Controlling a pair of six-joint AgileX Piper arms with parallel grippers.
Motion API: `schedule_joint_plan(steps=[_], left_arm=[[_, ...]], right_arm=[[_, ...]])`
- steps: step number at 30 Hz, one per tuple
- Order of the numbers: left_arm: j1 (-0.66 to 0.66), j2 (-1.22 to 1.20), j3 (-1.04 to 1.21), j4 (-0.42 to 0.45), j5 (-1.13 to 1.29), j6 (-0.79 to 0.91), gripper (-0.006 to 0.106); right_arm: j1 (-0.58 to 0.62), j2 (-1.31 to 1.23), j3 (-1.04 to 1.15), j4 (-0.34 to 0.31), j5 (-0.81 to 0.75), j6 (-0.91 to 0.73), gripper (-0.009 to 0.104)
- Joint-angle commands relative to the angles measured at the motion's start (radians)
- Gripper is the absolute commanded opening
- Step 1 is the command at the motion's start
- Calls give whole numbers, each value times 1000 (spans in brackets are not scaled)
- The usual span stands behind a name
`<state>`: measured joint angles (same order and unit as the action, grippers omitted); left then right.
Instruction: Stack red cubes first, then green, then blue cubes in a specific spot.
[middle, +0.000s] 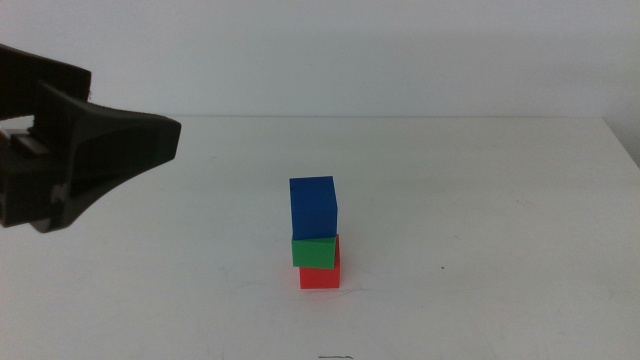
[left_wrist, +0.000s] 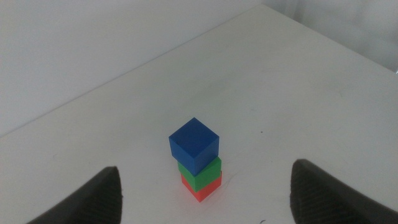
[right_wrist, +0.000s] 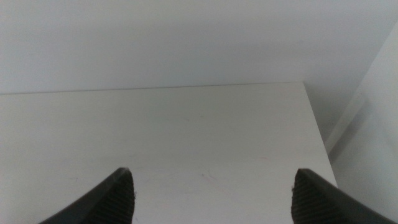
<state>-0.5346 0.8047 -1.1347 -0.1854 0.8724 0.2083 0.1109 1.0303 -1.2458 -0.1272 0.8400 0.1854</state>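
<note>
Three cubes stand in one stack on the white table. The red cube (middle: 320, 277) (left_wrist: 202, 186) is at the bottom, the green cube (middle: 314, 251) (left_wrist: 201, 172) rests on it, and the blue cube (middle: 313, 208) (left_wrist: 194, 144) sits on top, slightly turned. My left gripper (middle: 150, 135) (left_wrist: 205, 186) hangs open and empty at the left of the middle view, raised and well apart from the stack. My right gripper (right_wrist: 211, 186) is open over bare table and does not show in the middle view.
The table's far edge meets a pale wall (middle: 400, 60). In the right wrist view the table's corner and side edge (right_wrist: 317, 118) show, with a drop beyond.
</note>
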Motion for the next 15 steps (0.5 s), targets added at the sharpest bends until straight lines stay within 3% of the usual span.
schedule_joint_plan(steps=[1,5,15], left_arm=[[-1,-2,-24,-10,-68,-2,91],[39,-24,37,46,-123,-1,91],[361,-148,368,53,-546,-1,91]], right_arm=[[-7,-16,-23,-16,-64,-10,64],[-7,-16,-23,-16,-65,-10,64],[-7,-16,-23,-17,-66,-10,64]])
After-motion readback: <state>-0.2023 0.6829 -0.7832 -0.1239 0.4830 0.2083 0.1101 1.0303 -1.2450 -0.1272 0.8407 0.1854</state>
